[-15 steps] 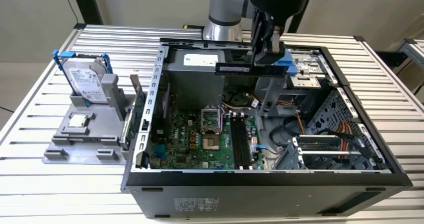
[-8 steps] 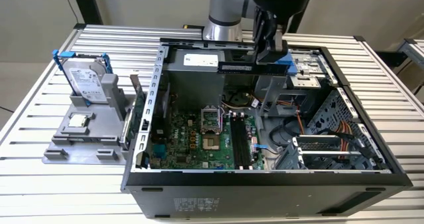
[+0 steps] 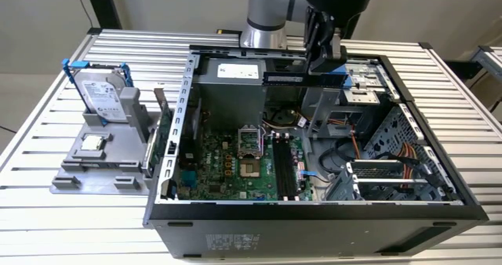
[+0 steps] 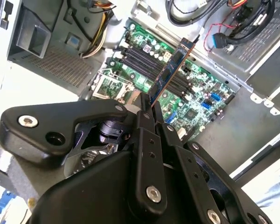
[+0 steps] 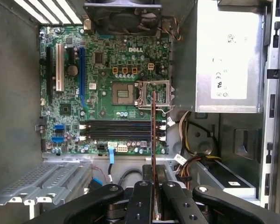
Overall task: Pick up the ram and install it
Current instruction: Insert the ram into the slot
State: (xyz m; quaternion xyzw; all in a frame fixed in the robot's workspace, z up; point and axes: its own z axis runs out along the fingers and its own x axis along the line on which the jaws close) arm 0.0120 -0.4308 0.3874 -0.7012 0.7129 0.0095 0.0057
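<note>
On the exterior view's left, one grey plastic holder is seen. One silver hard drive in a blue frame is stood upright in it, and one small square silver processor chip is laid flat in front of that. Beside it, one open black computer case is placed, with one green motherboard on its floor. Four long black memory slots are counted in the first wrist view.

One long, thin bluish ram stick is held above the open case, clear of the slots, and is pinched near its middle between the closed fingers of the black gripper. The ram stick is shown extending out from the gripper over the motherboard.

Everything is carried on a table of silver metal slats. A pale wall is seen behind it.
</note>
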